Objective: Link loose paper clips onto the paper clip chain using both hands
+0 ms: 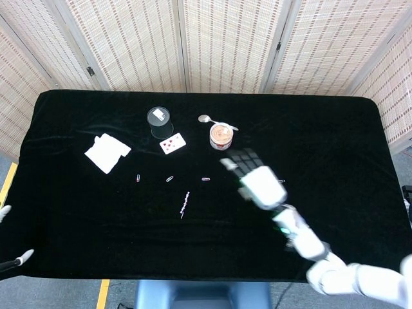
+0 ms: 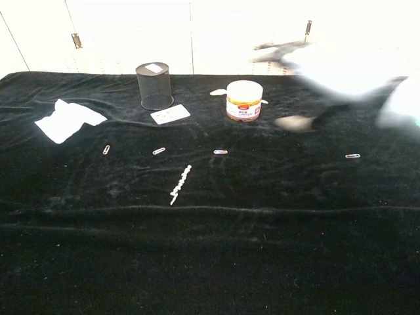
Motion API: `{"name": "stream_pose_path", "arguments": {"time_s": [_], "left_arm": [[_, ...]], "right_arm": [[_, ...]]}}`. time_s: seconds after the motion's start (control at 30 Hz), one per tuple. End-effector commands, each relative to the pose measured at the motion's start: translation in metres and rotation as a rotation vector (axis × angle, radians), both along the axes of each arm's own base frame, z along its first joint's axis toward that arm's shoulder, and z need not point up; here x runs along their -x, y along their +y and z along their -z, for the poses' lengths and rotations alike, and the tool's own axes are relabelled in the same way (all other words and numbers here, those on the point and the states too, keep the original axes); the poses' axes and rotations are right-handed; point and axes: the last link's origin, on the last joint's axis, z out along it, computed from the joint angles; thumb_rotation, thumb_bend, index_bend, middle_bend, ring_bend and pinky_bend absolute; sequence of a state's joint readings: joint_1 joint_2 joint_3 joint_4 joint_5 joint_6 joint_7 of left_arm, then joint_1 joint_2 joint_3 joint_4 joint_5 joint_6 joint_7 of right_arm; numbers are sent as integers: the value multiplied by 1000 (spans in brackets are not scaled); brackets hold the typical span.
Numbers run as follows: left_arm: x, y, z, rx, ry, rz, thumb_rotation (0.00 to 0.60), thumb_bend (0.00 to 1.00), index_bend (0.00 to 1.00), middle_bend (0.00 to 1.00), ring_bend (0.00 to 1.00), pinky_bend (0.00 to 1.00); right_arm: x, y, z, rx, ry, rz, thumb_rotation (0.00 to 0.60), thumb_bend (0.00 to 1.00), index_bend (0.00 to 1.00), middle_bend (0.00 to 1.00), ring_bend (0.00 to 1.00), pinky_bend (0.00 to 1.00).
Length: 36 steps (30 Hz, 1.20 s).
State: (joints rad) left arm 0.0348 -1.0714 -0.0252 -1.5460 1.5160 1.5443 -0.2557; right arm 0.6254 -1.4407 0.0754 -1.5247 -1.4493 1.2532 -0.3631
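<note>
Head view shows the white right hand [image 1: 259,183] raised above the black cloth-covered table [image 1: 335,141], right of centre, blurred, fingers spread and grasping nothing. The short silver paper clip chain [image 1: 185,203] lies alone on the cloth near the middle, well apart from that hand. Three loose paper clips [image 2: 158,151] lie in a row just beyond it, a fourth [image 2: 352,156] far to the right. Further back stand a black mesh cup [image 2: 155,86], a playing card [image 1: 173,144], a lidded food jar [image 2: 244,100] and a metal spoon [image 1: 207,119]; crumpled white paper [image 1: 106,153] lies left. The left hand [image 1: 5,213] barely shows at the left edge; it is open and empty
</note>
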Motion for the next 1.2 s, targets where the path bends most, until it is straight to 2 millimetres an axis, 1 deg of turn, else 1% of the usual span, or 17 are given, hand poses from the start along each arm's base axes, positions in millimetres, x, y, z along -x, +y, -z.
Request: {"name": "stream_pose_path", "arguments": {"time_s": [0.03,0.07,0.1,0.17,0.2,0.23,0.27,0.37,0.4,0.43,0.47,0.53,0.6,0.7,0.8,0.93,1.2], "left_arm": [[-12,13,22,70,47,37,600,94,0,0,5,94],[-13,15,24,77,52,39,600,94,0,0,10,106],[-19,22,30,102,69,60,600,95,0,0,21,118],[-28,31,37,124,92,83,600,101,0,0,43,134],[-32,35,40,131,103,91,600,109,0,3,59,146],[-41,42,46,149,118,121,600,116,0,11,73,160],[-46,46,50,162,125,138,600,126,0,28,92,181],[-64,62,61,221,164,195,600,168,0,133,189,291],[-71,68,65,245,180,214,600,189,0,200,254,373],[-76,73,67,261,191,226,600,202,0,242,300,426],[-80,78,70,278,203,237,600,227,0,317,385,516],[-92,89,75,304,233,274,600,262,11,417,490,612],[-105,96,82,328,258,320,600,319,53,602,657,749],[-123,107,94,365,283,392,600,356,105,746,771,836],[-134,125,108,423,291,423,600,386,133,809,822,868],[-138,149,125,478,373,440,600,410,155,830,841,876],[-162,165,159,531,532,537,600,461,149,832,842,876]], "right_arm": [[106,81,-73,169,-28,265,600,363,0,0,0,0],[114,87,-77,179,-40,279,600,364,0,0,0,0],[133,101,-87,218,-81,336,600,364,0,0,0,0],[150,115,-96,257,-128,365,600,364,0,0,0,0],[155,119,-98,256,-126,369,600,364,0,0,0,0],[158,124,-103,257,-131,360,600,364,0,0,0,0],[157,125,-107,268,-150,347,600,364,0,0,0,0],[157,133,-117,299,-182,318,600,363,0,0,0,0],[158,137,-121,307,-199,313,600,363,0,0,0,0],[159,140,-124,311,-214,311,600,364,0,0,0,0],[159,143,-127,314,-231,310,600,364,0,0,0,0],[160,148,-134,331,-259,295,600,364,0,0,0,0],[160,151,-137,343,-272,281,600,364,0,0,0,0],[161,154,-139,336,-289,270,600,363,0,0,0,0],[163,155,-141,328,-296,275,600,363,0,0,0,0],[164,156,-144,336,-313,275,600,364,0,0,0,0],[171,156,-148,358,-334,302,600,364,0,0,0,0]]}}
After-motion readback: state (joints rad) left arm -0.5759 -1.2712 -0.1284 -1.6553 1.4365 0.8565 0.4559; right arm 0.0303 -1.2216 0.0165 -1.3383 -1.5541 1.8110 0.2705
